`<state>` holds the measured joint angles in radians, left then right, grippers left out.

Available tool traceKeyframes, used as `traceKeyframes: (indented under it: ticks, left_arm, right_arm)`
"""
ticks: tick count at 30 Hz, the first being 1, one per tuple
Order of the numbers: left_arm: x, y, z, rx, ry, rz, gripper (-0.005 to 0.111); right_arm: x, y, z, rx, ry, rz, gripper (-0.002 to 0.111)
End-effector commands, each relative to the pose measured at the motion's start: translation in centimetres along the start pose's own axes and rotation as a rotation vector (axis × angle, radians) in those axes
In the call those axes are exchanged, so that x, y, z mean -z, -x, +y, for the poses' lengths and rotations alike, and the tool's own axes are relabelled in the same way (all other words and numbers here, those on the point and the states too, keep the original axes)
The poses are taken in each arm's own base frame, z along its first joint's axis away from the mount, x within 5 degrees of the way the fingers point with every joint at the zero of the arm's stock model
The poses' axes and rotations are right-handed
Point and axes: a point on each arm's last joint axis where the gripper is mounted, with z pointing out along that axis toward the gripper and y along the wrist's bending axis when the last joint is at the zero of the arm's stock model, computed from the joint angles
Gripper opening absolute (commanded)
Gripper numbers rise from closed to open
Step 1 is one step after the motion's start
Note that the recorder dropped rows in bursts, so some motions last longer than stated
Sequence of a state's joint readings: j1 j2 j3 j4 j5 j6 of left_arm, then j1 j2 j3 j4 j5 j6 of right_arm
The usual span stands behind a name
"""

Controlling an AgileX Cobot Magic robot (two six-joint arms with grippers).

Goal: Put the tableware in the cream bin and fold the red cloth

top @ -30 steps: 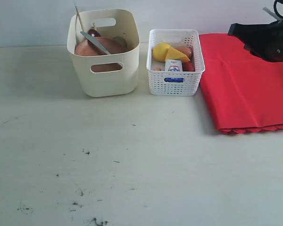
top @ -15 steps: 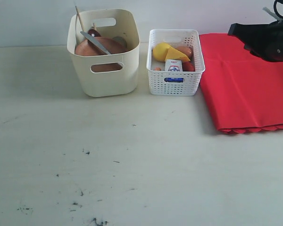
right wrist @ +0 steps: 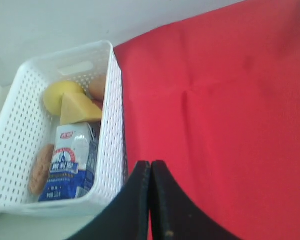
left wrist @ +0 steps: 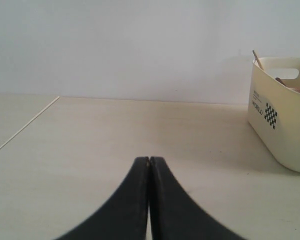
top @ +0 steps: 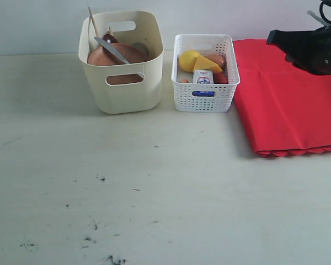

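Nothing moved, flat red cloth (top: 287, 105), lattice basket (top: 186, 100)

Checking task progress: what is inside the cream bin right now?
In the cream bin: a brown plate, a silver knife lying across it, a chopstick leaning at the rim, a dark spoon end. Whatever lies under the plate is covered.

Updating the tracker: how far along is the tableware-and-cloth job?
Done: round brown plate, silver table knife and wooden chopsticks sit in the tall cream plastic bin; none shows on the table. The red cloth lies flat, looking folded. In hand: nothing; left hand and right hand are shut, empty. Left: seemingly nothing.
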<state>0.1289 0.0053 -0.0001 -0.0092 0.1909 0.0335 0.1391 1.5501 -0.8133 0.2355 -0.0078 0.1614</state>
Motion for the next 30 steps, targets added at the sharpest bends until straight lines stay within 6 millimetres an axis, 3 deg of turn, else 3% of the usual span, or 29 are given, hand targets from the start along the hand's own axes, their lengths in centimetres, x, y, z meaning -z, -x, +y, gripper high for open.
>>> traceKeyframes:
  ticks: [1, 9, 14, 20, 25, 30]
  left_arm:
    - [0.0, 0.0, 0.0, 0.008, -0.002, -0.005, 0.003]
    - [0.0, 0.0, 0.0, 0.008, -0.002, -0.005, 0.003]
    - [0.0, 0.0, 0.0, 0.006, -0.001, -0.004, 0.003]
    - [0.0, 0.0, 0.0, 0.006, -0.001, -0.004, 0.003]
    - [0.0, 0.0, 0.0, 0.006, -0.001, -0.004, 0.003]
    - [0.0, 0.0, 0.0, 0.006, -0.001, -0.004, 0.003]
  right_arm:
    - [2.4, -1.6, -0.4, 0.022, -0.007, 0.091, 0.000]
    - [10.7, -7.0, -2.6, -0.008, 0.025, 0.018, 0.000]
    - [14.5, -10.1, -3.9, 0.141, 0.064, -0.089, 0.000]
    - [17.1, -13.0, -5.2, 0.366, 0.081, -0.264, 0.000]
    - [18.4, -14.6, -6.0, 0.237, 0.127, -0.397, 0.000]
    - [19.3, -15.6, -6.4, 0.230, 0.161, -0.503, 0.000]
